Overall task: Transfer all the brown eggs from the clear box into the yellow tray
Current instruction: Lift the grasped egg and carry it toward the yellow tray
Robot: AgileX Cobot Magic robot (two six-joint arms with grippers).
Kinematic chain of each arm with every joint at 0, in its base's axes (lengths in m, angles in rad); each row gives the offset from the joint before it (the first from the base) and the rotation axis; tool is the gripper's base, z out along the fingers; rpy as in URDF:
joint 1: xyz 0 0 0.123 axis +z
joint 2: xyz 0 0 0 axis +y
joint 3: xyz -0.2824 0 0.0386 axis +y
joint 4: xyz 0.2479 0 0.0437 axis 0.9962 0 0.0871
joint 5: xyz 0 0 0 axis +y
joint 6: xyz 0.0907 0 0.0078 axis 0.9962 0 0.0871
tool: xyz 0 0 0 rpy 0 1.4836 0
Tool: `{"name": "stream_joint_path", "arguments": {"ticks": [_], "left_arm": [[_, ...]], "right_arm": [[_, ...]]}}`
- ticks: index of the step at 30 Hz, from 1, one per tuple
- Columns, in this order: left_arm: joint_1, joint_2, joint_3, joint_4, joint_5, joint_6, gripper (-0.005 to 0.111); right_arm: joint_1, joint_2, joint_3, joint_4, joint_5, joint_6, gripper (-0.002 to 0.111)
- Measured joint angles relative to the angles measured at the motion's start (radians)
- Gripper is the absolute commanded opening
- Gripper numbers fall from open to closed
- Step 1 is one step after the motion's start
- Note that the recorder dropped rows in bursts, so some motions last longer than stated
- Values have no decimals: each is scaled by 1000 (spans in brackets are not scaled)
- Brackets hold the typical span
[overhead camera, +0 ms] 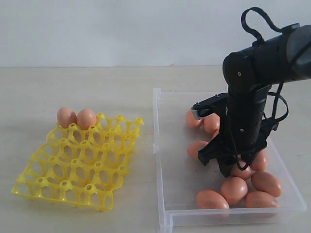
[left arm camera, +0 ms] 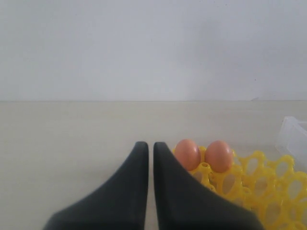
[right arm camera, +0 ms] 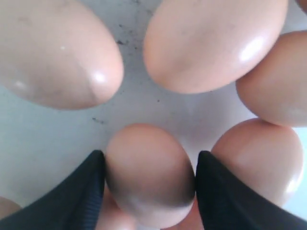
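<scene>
**Early stage: 2 eggs traysided, most left in the box**

- clear box (overhead camera: pixel 177 174): holds the bulk of the brown eggs (overhead camera: pixel 233 189). About nine show, clustered toward its right side. The right arm (overhead camera: pixel 248 116) hides part of the pile, so the count isn't firm.
- yellow tray (overhead camera: pixel 73 170): well left of the box. Only two eggs seated (overhead camera: pixel 67 117) (overhead camera: pixel 86 119), side by side in the far row. Every other cell is open.
- right gripper (right arm camera: pixel 151 153): down in the box, jaws bracketing one egg, the flanked egg (right arm camera: pixel 149 191). Pads look seated on both its sides. It's low among its neighbours, so I judge it not yet lifted.
- left gripper (left arm camera: pixel 147 143): raised clear of the tray, fingers nearly together, nothing between them.

My read: third transfer is in hand, and the rest of the box is to go.
</scene>
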Motion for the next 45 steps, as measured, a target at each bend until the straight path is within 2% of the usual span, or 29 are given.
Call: {"name": "stream_joint_path", "arguments": {"ticks": [3, 8, 12, 18, 26, 32, 39, 45], "left_arm": [[0, 0, 0, 0, 0, 0, 4], [0, 0, 0, 0, 0, 0, 4], [0, 0, 0, 0, 0, 0, 4], [0, 0, 0, 0, 0, 0, 4], [0, 0, 0, 0, -2, 0, 4], [0, 0, 0, 0, -2, 0, 4], [0, 0, 0, 0, -2, 0, 4], [0, 0, 0, 0, -4, 0, 4]], "right_arm": [[0, 0, 0, -1, 14, -18, 0], [0, 0, 2, -1, 27, -78, 0], [0, -7, 30, 45, -136, -86, 0], [0, -24, 215, 131, -724, -18, 0], [9, -41, 585, 142, -1555, 90, 0], [9, -52, 763, 117, -2046, 126, 0], [9, -66, 811, 0, -2134, 98, 0], [9, -67, 752, -141, -2136, 124, 0]]}}
